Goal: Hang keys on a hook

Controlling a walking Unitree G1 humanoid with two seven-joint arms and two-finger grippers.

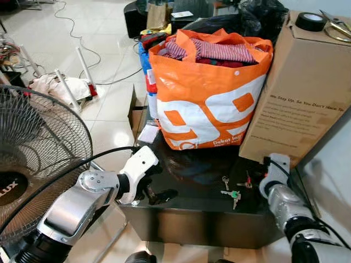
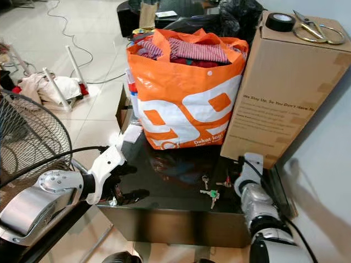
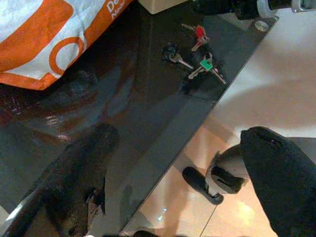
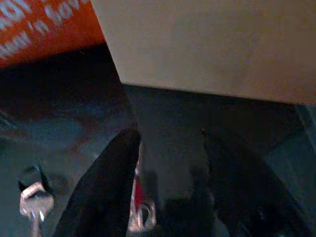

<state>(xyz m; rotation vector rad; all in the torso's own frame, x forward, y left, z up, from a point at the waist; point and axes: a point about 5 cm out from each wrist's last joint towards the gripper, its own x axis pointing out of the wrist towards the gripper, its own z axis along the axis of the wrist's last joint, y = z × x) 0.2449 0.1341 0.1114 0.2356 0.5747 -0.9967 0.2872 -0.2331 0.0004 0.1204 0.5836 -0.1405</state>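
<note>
A bunch of keys (image 1: 233,193) with a green cap and a red cap lies on the glossy black table (image 1: 203,213), near its front right. My right gripper (image 4: 168,197) is low over the table just right of the keys and stands open. In the right wrist view the red-capped key (image 4: 138,193) lies between its two fingers (image 4: 103,187). My left gripper (image 1: 156,194) is at the table's front left corner, open. One of its fingers (image 3: 74,182) is above the tabletop and the other is out past the edge. The keys (image 3: 201,59) lie well to the right of it.
An orange and white bag (image 1: 208,93) full of clothes stands at the back of the table. Beside it on the right is a tall cardboard box (image 1: 299,93) with a tape roll (image 1: 310,21) and scissors on top. A standing fan (image 1: 33,159) is close on my left; cables run across the floor.
</note>
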